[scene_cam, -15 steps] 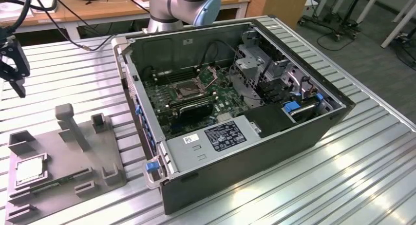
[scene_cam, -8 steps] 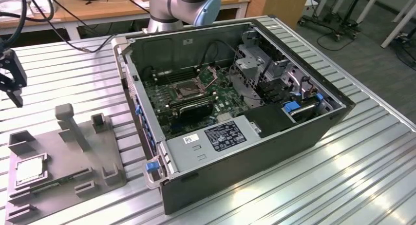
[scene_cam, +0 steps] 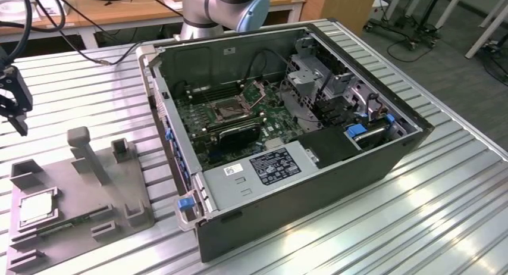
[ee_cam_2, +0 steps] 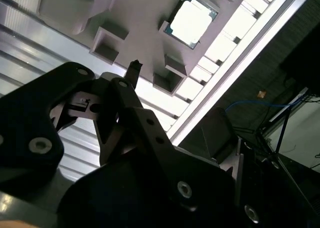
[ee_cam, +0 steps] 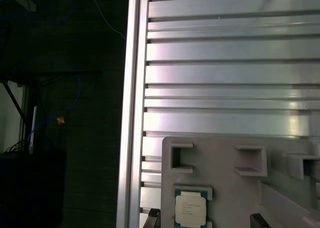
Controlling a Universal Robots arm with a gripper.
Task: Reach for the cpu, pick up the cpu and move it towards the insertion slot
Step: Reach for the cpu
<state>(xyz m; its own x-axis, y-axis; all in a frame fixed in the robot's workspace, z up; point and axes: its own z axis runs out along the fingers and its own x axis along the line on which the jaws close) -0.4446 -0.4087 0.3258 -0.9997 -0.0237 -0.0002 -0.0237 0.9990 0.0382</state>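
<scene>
The claw [scene_cam: 16,117], partly cut off, hangs over the cpu [ee_cam: 190,208].

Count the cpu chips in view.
1: the cpu lies in a recess of the grey tray, at the exterior view's left. Parts inside the computer case are visible.

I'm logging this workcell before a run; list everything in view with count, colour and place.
Slatted metal table: one, silver, under everything.
Open computer case: one, black, exterior view's right.
Motherboard: one, green, inside the case.
Square metal-framed insertion slot: one, shiny, on the motherboard.
Moulded plastic tray: one, grey, exterior view's left.
Flat square cpu: one, silver-white, in the tray.
Robot arm: one, grey and blue, behind the case.
Claw: one, black, open, empty, near the tray.
</scene>
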